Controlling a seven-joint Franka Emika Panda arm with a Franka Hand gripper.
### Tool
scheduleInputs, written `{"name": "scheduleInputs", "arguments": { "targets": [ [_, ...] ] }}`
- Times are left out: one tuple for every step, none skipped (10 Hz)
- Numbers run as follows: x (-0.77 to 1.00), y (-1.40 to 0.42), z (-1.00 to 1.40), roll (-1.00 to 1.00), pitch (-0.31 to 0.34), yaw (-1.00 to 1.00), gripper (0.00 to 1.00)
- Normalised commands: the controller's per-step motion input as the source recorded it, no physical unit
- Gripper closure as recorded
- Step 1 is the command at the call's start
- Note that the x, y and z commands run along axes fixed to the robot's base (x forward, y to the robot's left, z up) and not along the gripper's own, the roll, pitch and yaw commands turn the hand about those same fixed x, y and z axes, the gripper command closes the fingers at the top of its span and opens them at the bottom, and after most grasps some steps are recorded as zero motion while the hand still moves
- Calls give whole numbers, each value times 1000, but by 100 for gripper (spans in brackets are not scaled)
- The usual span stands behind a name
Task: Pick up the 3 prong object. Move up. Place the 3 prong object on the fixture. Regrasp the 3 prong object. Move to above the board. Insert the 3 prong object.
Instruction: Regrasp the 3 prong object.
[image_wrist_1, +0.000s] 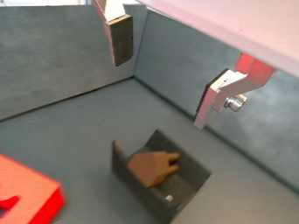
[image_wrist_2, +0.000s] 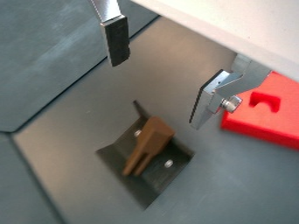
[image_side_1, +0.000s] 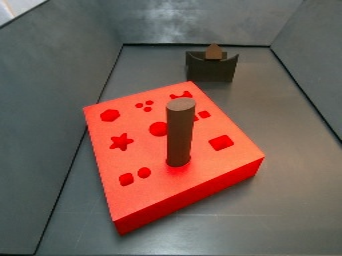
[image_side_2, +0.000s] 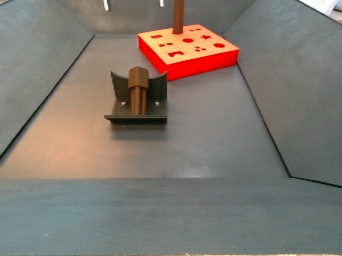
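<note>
One 3 prong object (image_wrist_2: 149, 146), brown, resting in the notch of the one fixture (image_wrist_2: 128, 162), seen again in both side views (image_side_2: 135, 88) (image_side_1: 213, 52). One gripper (image_wrist_1: 176, 66) above it, well clear, two fingers (image_wrist_1: 121, 39) spread wide with nothing between them (silver plates, dark pads; second finger (image_wrist_2: 208, 100) likewise bare). One red board (image_side_1: 174, 160) on the grey floor (image_side_2: 174, 150), apart from the fixture, carrying one tall dark cylinder (image_side_1: 179, 131) upright among its shaped holes. Only a corner of the board (image_wrist_1: 26, 198) in a wrist view. Gripper itself barely visible in a side view, just fingertips at the upper edge.
</note>
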Motion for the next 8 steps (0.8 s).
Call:
{"name": "scheduleInputs", "arguments": {
  "targets": [
    [59, -25, -20, 1000, 69, 50, 0],
    [75, -29, -13, 1000, 84, 56, 0],
    [95, -33, -18, 1000, 104, 65, 0],
    [107, -36, -23, 1000, 123, 76, 0],
    [114, -38, -24, 1000, 136, 83, 0],
    [126, -42, -25, 1000, 166, 111, 0],
    [127, -46, -24, 1000, 180, 127, 0],
    [133, -46, -24, 1000, 207, 170, 0]
  ]
}}
